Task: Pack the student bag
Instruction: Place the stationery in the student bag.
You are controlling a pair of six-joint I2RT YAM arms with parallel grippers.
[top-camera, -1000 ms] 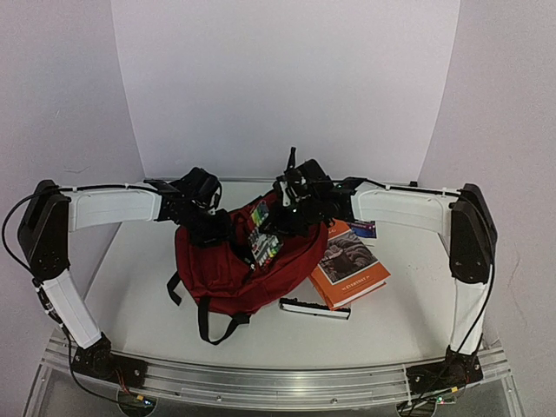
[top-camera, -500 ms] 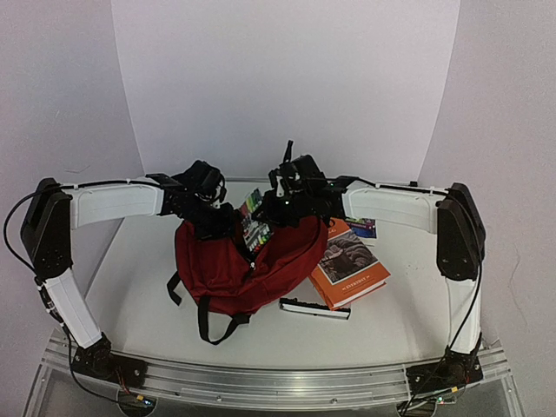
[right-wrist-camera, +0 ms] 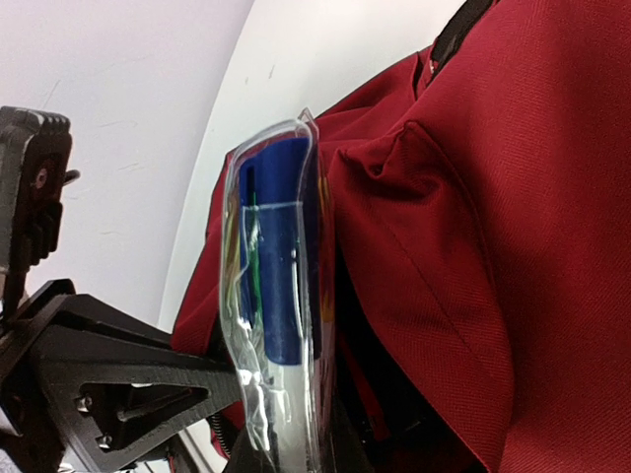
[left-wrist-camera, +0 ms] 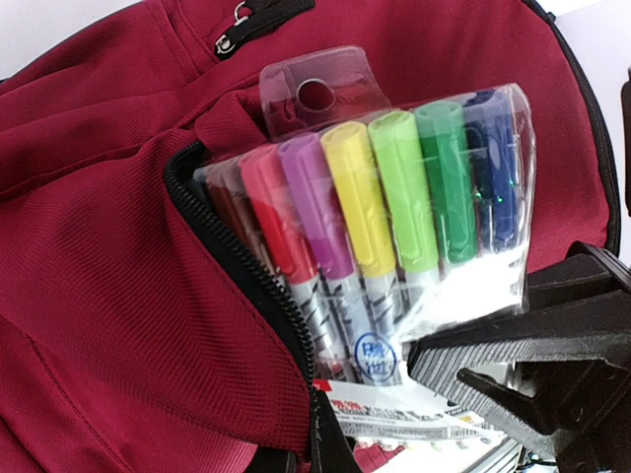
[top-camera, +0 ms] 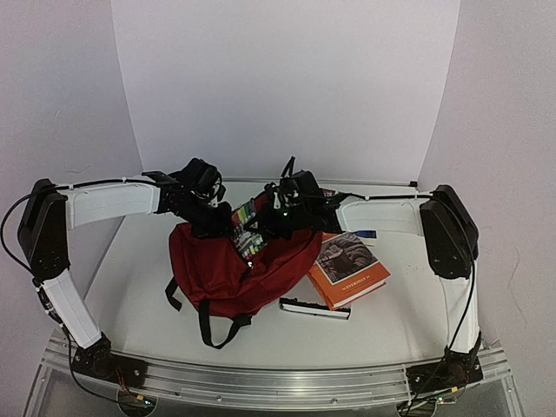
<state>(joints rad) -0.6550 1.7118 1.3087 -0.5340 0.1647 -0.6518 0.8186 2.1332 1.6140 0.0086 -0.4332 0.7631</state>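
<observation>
The student bag [top-camera: 226, 274], dark red with black straps, lies mid-table with its zippered mouth lifted toward the back. My left gripper [top-camera: 217, 226] is shut on the black zipper edge [left-wrist-camera: 258, 271] of that mouth, and the pinch shows at the bottom of the left wrist view [left-wrist-camera: 317, 443]. A clear pack of coloured markers [left-wrist-camera: 385, 207] stands in the opening, its lower left corner behind the zipper edge. My right gripper [top-camera: 266, 222] is shut on the pack's right side. In the right wrist view the pack [right-wrist-camera: 276, 286] appears edge-on against the red fabric [right-wrist-camera: 493, 227].
An orange book [top-camera: 349, 269] lies right of the bag, with a small blue item [top-camera: 366, 234] behind it. A narrow black-and-white flat object [top-camera: 314, 307] lies in front of the book. White walls close the back and both sides.
My left gripper has closed on the bag's zipper edge. The left gripper rose slightly, and the marker pack moved left with the right gripper.
</observation>
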